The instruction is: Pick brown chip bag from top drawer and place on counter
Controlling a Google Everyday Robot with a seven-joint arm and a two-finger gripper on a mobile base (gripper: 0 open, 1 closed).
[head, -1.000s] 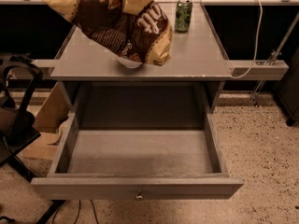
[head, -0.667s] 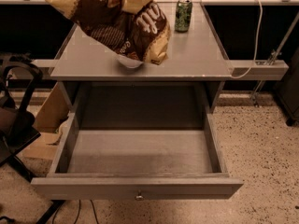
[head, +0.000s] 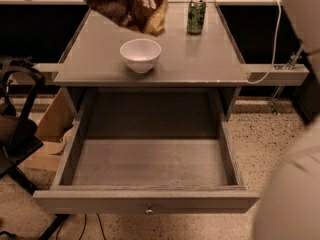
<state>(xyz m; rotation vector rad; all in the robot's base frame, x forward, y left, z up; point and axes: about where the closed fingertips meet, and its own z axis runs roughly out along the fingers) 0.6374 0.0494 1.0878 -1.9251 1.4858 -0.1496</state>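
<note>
Over the rear left of the worktop [head: 200, 59], the brown chip bag [head: 122, 4] hangs crumpled and tilted, behind the white bowl [head: 140, 54] and left of the green can [head: 196, 15]. It is out of the open top drawer [head: 150, 161], and is probably held high to clear the bowl before being set down. The end effector lies beyond the top edge of the view, so I cannot tell its grip; only pale, blurred arm sections [head: 292, 184] show along the right side.
</note>
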